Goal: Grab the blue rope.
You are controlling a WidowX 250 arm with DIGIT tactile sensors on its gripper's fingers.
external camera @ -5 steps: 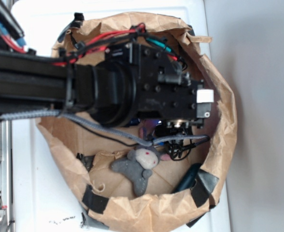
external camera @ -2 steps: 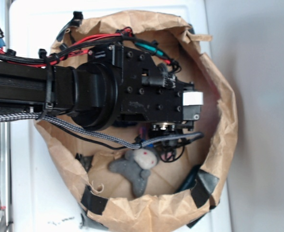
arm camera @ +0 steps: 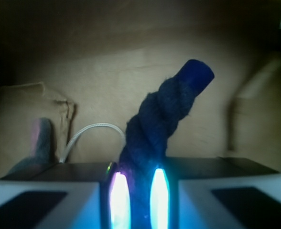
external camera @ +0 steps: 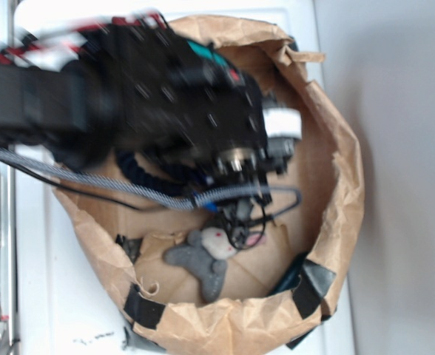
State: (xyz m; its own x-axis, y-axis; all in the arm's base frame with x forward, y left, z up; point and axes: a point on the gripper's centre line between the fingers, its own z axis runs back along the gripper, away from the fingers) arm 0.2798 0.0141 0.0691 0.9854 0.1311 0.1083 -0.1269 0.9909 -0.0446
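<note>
One blue rope (arm camera: 162, 119) between hand (arm camera: 139, 195) fingers.

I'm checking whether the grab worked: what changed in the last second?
The arm swung up and left in the exterior view, blurred. The gripper is now shut on the blue rope, whose dark coil hangs under the arm. The plush donkey and paper bag stayed put.

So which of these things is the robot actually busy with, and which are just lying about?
Part of the job:
- blue rope, clamped in the hand
- hand

Lying about:
- grey plush toy
- brown paper bag holding it all
- thin grey-white cable
</note>
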